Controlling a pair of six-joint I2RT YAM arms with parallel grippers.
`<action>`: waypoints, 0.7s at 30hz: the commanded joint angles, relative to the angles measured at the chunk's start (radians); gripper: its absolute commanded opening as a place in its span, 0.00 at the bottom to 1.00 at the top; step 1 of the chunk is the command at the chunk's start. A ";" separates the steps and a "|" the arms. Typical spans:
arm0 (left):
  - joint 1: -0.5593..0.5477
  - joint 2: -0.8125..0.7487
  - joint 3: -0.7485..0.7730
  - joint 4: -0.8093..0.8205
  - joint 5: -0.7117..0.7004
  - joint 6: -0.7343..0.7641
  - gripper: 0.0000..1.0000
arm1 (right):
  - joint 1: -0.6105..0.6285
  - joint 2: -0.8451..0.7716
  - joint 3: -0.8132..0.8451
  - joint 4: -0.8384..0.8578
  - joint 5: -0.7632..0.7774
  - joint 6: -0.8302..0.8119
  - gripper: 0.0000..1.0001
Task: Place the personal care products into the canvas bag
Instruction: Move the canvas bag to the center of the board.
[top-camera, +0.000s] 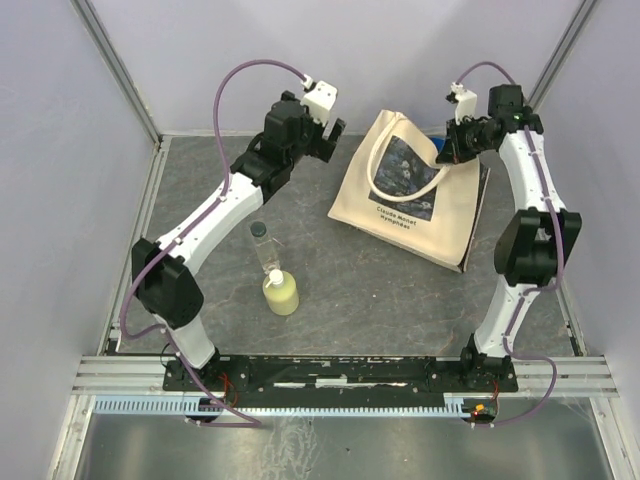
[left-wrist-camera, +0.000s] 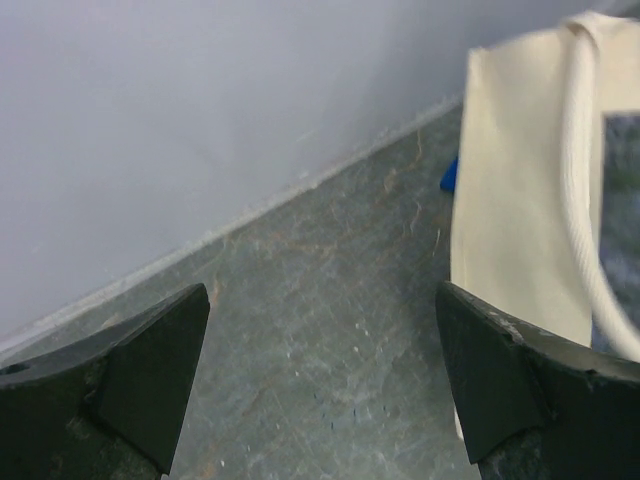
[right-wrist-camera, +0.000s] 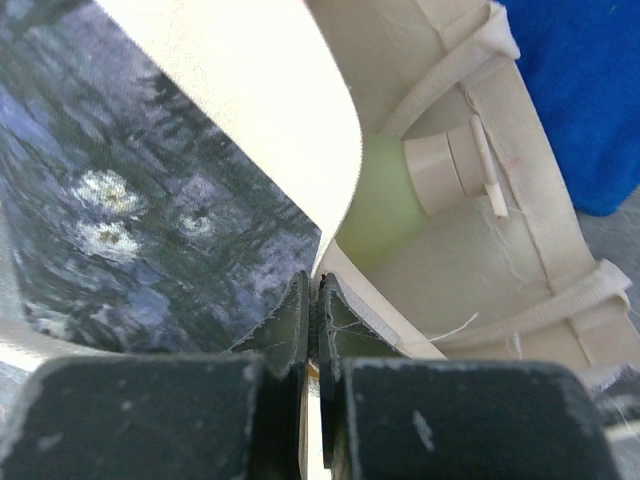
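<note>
Left arm idle at the back, right arm pinching the bag mouth.
Left end effector (top-camera: 328, 135) hangs over the far counter (top-camera: 350, 280), fingers wide apart. Clear black-capped bottle (top-camera: 264, 248) and yellow-green bottle (top-camera: 281, 293) sit close together mid-counter. Canvas bag (top-camera: 365, 205) lies right of centre, with the right end effector (right-wrist-camera: 312, 310) clamped on its rim. Only the right wrist view shows a second green bottle (right-wrist-camera: 385, 205) inside the bag.

Stock, as I find it:

- Canvas bag (top-camera: 450, 225): beige tote, dark water-lily panel face up, one strap handle looped across the print. It sits with its rim raised at the right rear of the table. Its upper rim is pinched between the closed fingers of my right gripper (right-wrist-camera: 312, 295), so the mouth gapes.
- Bagged yellow-green bottle (right-wrist-camera: 385, 200): pale cap, on its side inside the mouth.
- Clear black-capped bottle (top-camera: 265, 252): on the table, left of centre.
- Loose yellow-green bottle (top-camera: 283, 296): pale cap, just in front of the clear one.
</note>
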 joint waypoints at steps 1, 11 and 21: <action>0.027 0.052 0.149 0.065 0.037 0.010 1.00 | 0.118 -0.255 -0.069 0.001 0.020 0.105 0.01; 0.163 0.261 0.435 0.089 0.616 -0.275 1.00 | 0.347 -0.542 -0.283 -0.077 0.180 0.181 0.00; 0.167 0.519 0.726 0.009 1.153 -0.496 1.00 | 0.481 -0.762 -0.519 -0.096 0.278 0.255 0.01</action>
